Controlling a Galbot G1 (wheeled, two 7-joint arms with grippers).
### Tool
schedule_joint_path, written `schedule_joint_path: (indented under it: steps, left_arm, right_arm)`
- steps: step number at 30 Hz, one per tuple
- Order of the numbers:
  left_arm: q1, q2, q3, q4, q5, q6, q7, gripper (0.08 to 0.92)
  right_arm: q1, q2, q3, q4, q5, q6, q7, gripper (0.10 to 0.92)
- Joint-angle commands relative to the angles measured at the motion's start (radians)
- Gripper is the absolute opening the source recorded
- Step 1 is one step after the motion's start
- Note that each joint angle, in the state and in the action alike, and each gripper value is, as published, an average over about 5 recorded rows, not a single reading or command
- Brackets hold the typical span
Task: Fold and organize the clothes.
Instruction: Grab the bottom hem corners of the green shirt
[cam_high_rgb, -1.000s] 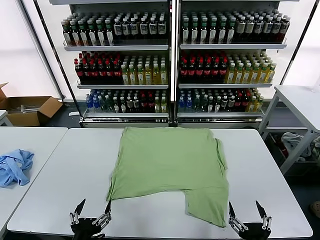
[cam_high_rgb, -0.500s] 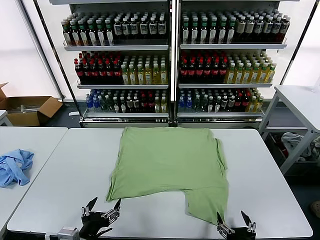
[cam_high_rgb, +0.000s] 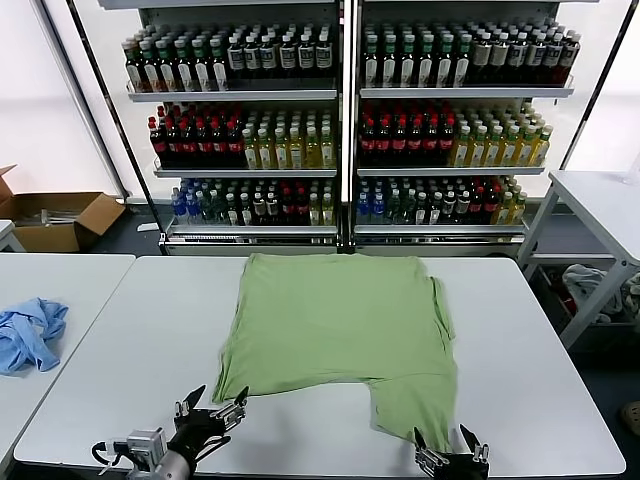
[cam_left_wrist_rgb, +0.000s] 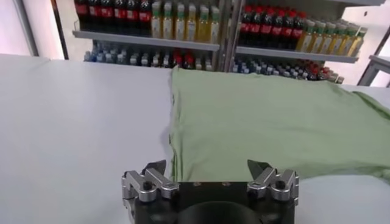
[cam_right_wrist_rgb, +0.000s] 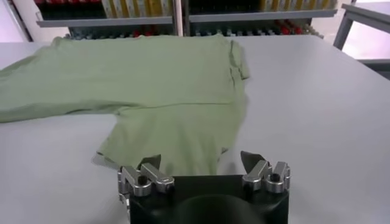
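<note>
Grippers, my left (cam_high_rgb: 212, 408) and right (cam_high_rgb: 446, 447), both spread open, bottom of frame, near green shirt (cam_high_rgb: 340, 320) edge.

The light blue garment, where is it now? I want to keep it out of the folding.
In the head view, the light blue garment lies crumpled on the neighbouring table at the robot's far left, well apart from the green polo shirt.

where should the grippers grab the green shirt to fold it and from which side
Probably the near hem of the shirt, approached from the robot's edge of the table. The left gripper, open, faces the near left corner; the right gripper, open, faces the flap hanging nearest. Both edges lie flat and unobstructed.
</note>
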Motion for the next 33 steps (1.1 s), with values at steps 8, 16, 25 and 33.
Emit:
schedule_joint_path:
  steps: [8,16,25,33]
  left_arm:
    - [-0.061,-0.013,0.016,0.134,-0.024,0.0,0.037,0.823]
    - [-0.057,-0.02,0.03,0.153,-0.025,-0.005,0.044,0.676]
    - [-0.049,-0.019,0.041,0.16,-0.015,-0.006,0.052,0.418]
    - [-0.033,-0.01,0.047,0.144,0.031,-0.038,0.059,0.192]
  right_arm:
    - [0.027,0.007,-0.012,-0.018,0.002,0.002,-0.005,0.818]
    - [0.028,0.011,-0.018,-0.029,0.003,0.007,-0.003,0.645]
    - [0.026,0.01,-0.017,-0.03,0.003,0.015,-0.002,0.385]
    - [0.019,0.011,-0.015,-0.023,-0.028,0.041,0.023,0.153]
